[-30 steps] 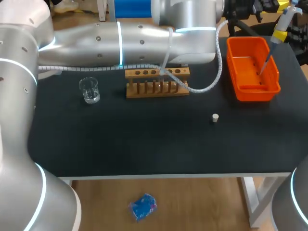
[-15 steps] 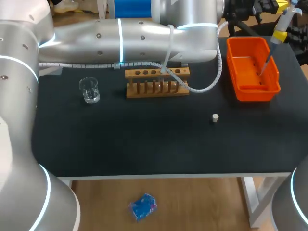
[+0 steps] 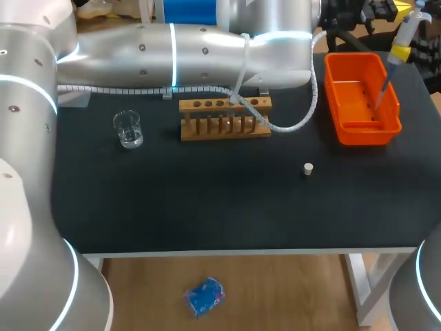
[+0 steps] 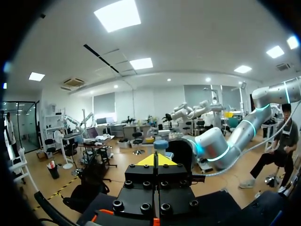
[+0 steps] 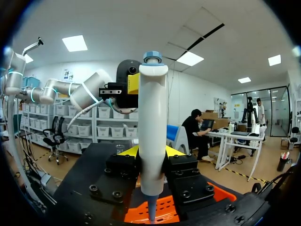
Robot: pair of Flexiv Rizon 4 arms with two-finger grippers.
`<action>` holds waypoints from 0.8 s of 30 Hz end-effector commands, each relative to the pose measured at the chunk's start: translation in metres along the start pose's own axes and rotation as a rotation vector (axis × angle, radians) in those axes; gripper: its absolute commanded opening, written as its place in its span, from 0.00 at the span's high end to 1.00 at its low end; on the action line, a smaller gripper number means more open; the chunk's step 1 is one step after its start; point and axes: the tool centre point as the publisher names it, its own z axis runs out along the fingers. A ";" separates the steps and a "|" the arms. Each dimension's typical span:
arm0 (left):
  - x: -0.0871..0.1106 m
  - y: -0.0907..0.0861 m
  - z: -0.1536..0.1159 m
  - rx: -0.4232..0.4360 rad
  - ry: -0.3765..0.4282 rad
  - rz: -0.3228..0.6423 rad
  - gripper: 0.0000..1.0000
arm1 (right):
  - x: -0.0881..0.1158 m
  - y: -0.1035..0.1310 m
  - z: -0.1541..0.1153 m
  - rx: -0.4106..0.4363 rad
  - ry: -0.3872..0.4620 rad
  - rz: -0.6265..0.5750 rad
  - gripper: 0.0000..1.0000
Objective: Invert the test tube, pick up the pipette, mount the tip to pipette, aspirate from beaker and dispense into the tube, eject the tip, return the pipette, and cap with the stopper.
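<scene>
Firstly, black table (image 3: 207, 207), carrying all the things. Across its far side, from the left, the big silver left arm (image 3: 172, 58), with a white spiral cable (image 3: 303, 117) hanging from it down over the rack. At the arm's end the left gripper (image 4: 157, 160), jaws together, yellow tips touching each other.

At the far right corner of the table, orange tray (image 3: 362, 96), long side running front to back. Behind the middle, wooden rack (image 3: 224, 117) with a row of holes on top, just in front of the left arm.

Above the tray's far right corner, right gripper (image 5: 150, 151), clamped from two sides on the white body of the pipette (image 5: 153, 117). Pipette tilted in the head view, thin lower end pointing down into the tray; cannot tell if touching the floor of it.

Left of the rack and apart from it, clear beaker (image 3: 128, 129), upright. Nearer the front, between rack and tray, small white stopper (image 3: 308, 169), well apart from both.
</scene>
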 end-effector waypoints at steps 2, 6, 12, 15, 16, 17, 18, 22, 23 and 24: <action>0.001 0.008 0.000 -0.007 0.001 -0.005 1.00 | -0.001 0.004 0.000 -0.001 0.005 -0.001 1.00; 0.001 0.010 0.001 -0.012 0.001 -0.011 1.00 | -0.001 0.004 0.000 -0.001 0.005 -0.001 1.00; 0.002 0.014 0.002 -0.018 0.002 -0.016 1.00 | -0.001 0.004 0.000 -0.001 0.005 -0.001 1.00; 0.002 0.016 0.002 -0.019 0.003 -0.020 1.00 | -0.001 0.004 0.000 -0.001 0.005 -0.001 1.00; 0.002 0.017 0.003 -0.019 0.003 -0.021 1.00 | -0.001 0.004 0.000 -0.001 0.005 -0.001 1.00; 0.002 0.017 0.003 -0.019 0.003 -0.023 1.00 | -0.001 0.004 0.000 -0.001 0.005 -0.001 1.00; 0.002 0.018 0.003 -0.019 0.003 -0.024 1.00 | -0.001 0.004 0.000 -0.001 0.005 -0.001 1.00; 0.002 0.020 0.004 -0.020 0.005 -0.029 1.00 | -0.001 0.004 0.000 -0.001 0.005 -0.001 1.00; 0.002 0.021 0.004 -0.020 0.005 -0.030 1.00 | -0.001 0.004 0.000 -0.001 0.005 -0.001 1.00; 0.002 0.021 0.004 -0.020 0.006 -0.031 1.00 | -0.001 0.004 0.000 -0.001 0.005 -0.001 1.00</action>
